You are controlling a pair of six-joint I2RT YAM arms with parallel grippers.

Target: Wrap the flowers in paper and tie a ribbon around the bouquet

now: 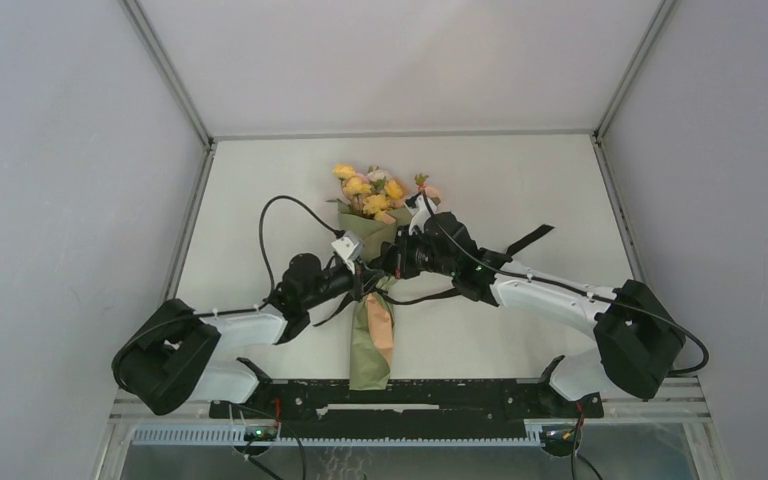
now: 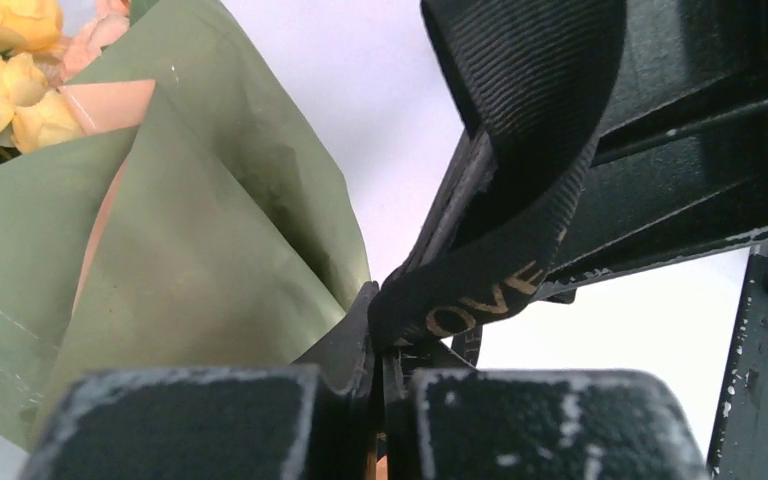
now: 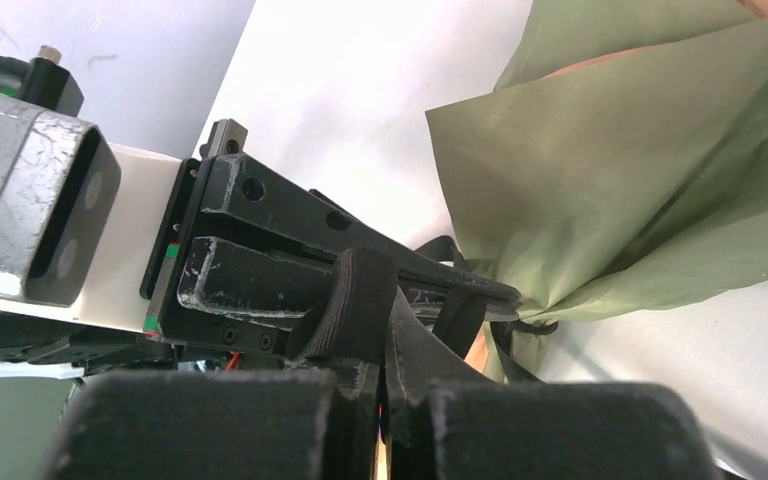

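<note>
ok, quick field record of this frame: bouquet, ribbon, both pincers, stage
bouquet: lying on the table, flowers at the far end, tail towards the arm bases
paper: olive outside, peach lining showing
ribbon: black with gold lettering, at the bouquet's waist; a loose end trails right
left pincer: shut on ribbon
right pincer: shut on ribbon, close beside the left one
stage: flowers wrapped; cannot tell whether a knot is tied
</note>
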